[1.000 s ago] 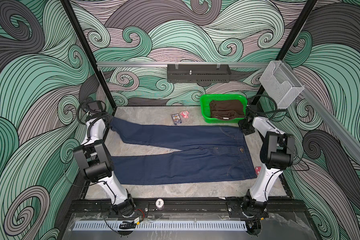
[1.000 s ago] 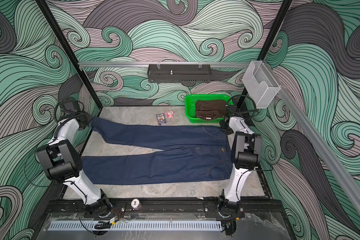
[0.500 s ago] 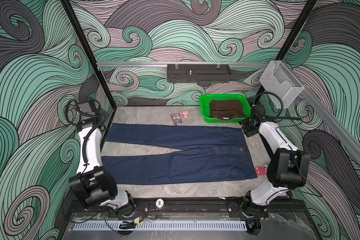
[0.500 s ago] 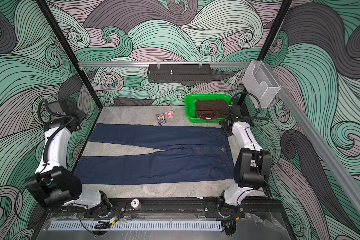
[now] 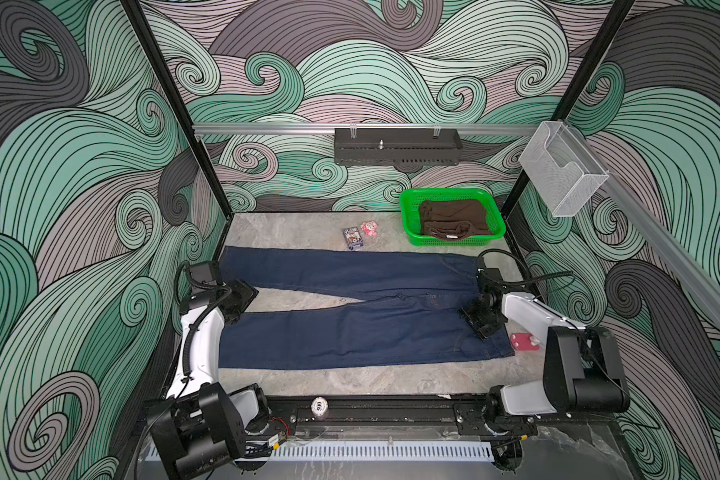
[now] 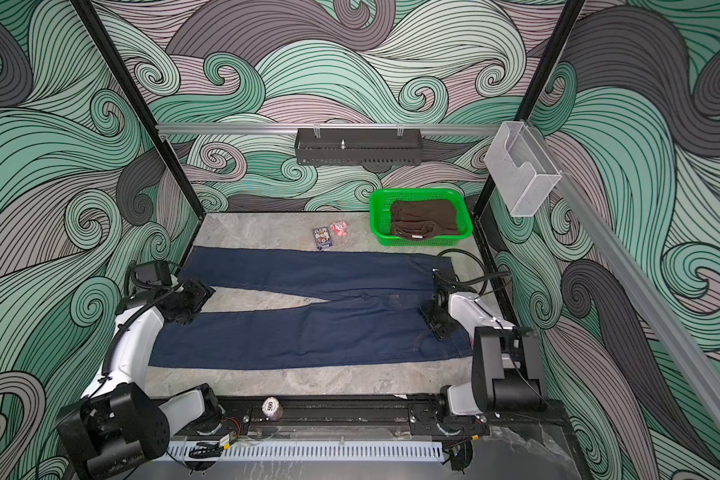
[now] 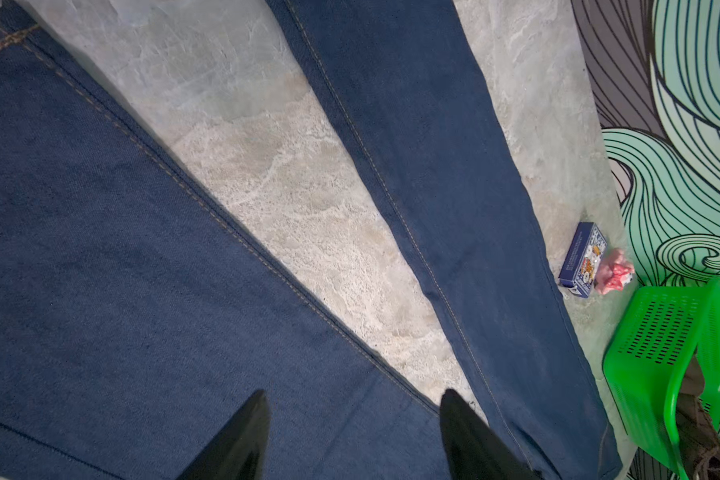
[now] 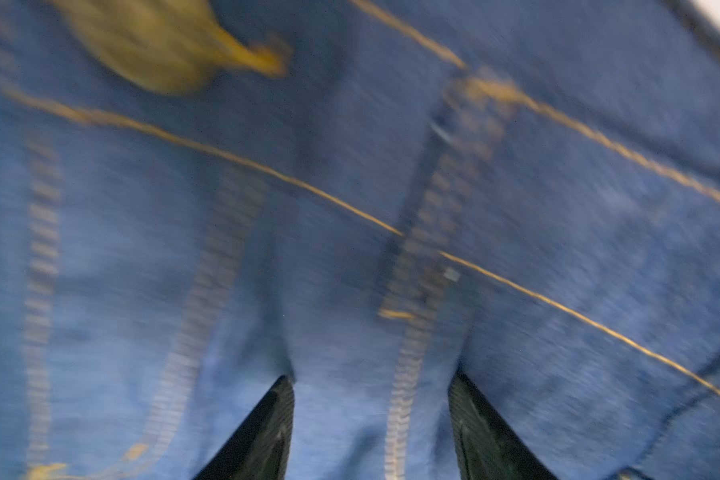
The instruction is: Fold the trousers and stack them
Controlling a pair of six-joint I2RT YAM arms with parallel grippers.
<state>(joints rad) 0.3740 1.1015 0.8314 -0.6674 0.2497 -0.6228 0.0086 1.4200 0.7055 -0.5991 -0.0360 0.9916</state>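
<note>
The trousers (image 5: 350, 332) (image 6: 308, 332) are dark navy jeans lying flat on the table, waistband to the right, both legs stretched left with a wedge of bare table between them. My left gripper (image 5: 242, 297) (image 6: 192, 299) hovers by the leg ends, over that gap. In the left wrist view it (image 7: 352, 399) is open above the near leg (image 7: 100, 249), holding nothing. My right gripper (image 5: 479, 322) (image 6: 435, 322) hangs over the waist area. Its blurred wrist view shows it (image 8: 371, 380) open just above the denim (image 8: 350, 208) and its yellow stitching.
A green basket (image 5: 408, 216) holding a brown garment (image 5: 452, 218) stands at the back right. A small card box (image 5: 352, 238) and a pink toy (image 5: 368, 228) lie behind the far leg. A pink object (image 5: 524, 341) lies right of the waistband, and a small cylinder (image 5: 319, 405) sits on the front rail.
Both grippers held the far edge of the trousers, pulled it out straight, then opened and let go. Both have since drawn back toward the middle of the trousers.
</note>
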